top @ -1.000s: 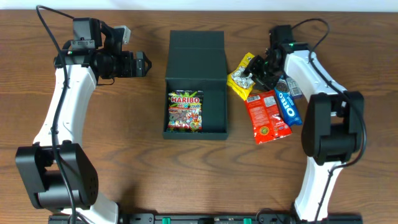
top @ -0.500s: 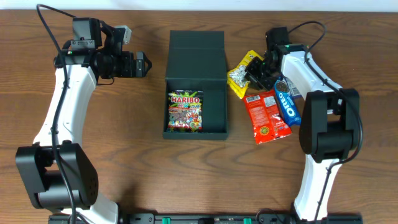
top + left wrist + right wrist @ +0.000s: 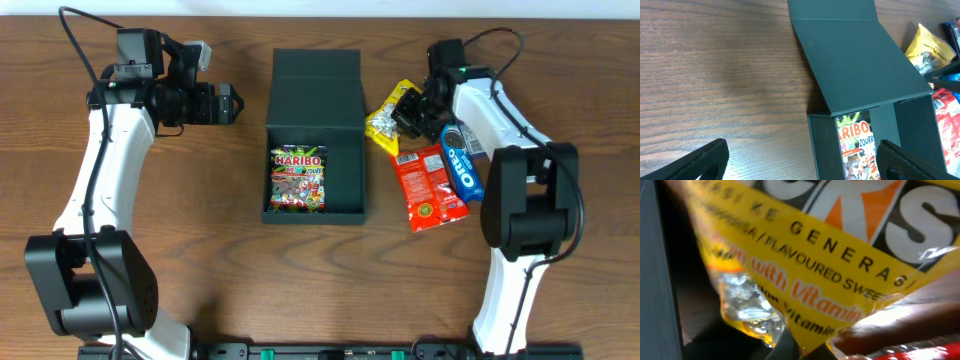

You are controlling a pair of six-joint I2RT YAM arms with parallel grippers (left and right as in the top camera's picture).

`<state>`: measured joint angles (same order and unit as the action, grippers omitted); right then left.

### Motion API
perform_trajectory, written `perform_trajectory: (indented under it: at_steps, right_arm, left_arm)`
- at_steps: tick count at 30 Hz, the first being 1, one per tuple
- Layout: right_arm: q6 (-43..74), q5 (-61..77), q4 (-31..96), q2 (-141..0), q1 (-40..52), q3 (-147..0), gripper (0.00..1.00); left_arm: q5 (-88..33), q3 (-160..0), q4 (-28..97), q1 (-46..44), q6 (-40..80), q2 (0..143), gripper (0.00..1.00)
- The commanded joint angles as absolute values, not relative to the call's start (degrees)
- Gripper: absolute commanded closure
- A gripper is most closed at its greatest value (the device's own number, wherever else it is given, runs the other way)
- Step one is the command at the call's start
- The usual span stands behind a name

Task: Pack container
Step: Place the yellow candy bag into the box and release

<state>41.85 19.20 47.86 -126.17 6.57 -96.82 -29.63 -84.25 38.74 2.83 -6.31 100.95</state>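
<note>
Pinching yellow packet (image 3: pixel 383 122) by its edge, R gripper (image 3: pixel 403 114) sits beside container (image 3: pixel 316 90), prob. to drop it nxt to Haribo bag (image 3: pixel 297 180); L gripper (image 3: pixel 232 103) wide, empty, parked clear.

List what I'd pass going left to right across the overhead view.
First the left gripper → container → yellow packet → red packet → blue Oreo packet.
</note>
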Motion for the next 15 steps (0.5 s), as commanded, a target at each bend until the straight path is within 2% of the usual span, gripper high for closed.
perform_trajectory:
  at_steps: [1, 9, 15]
  right_arm:
    - [35.88, 15.35, 51.37, -123.70, 7.14, -101.93, 0.99]
    - [20.32, 14.79, 65.63, -115.37, 12.32, -111.79, 0.98]
    - [10.66, 16.58, 72.47, -110.24, 20.29, -112.03, 0.99]
  left_arm:
    - [-30.02, -84.05, 38.72, 2.63, -7.55, 101.16, 0.05]
    - [-27.92, -84.05, 38.70, 3.75, -7.53, 101.16, 0.05]
    - [-27.97, -84.07, 38.74, 9.39, -6.70, 101.16, 0.05]
